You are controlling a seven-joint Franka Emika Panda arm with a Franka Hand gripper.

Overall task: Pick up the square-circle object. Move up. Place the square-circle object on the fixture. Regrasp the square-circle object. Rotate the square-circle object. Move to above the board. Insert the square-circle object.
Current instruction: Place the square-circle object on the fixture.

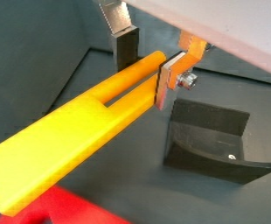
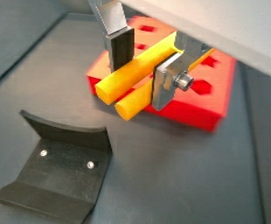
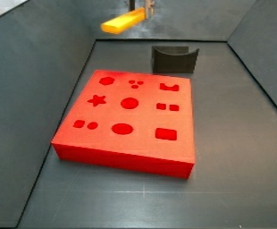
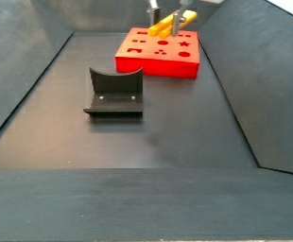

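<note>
One pincer [image 2: 145,68] aloft, clasping square-circle object [image 2: 135,79] level.

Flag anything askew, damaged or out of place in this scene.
Nothing stands out. The hand holds the square-circle object in the air, clamped between its fingers. The board lies flat and the fixture stands on the floor.

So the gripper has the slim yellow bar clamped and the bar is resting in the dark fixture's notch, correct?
Not quite. The gripper does have the slim yellow bar clamped, but the bar is held in the air, clear of the dark fixture. A side view shows the bar raised above and apart from the fixture, whose notch is empty.
</note>
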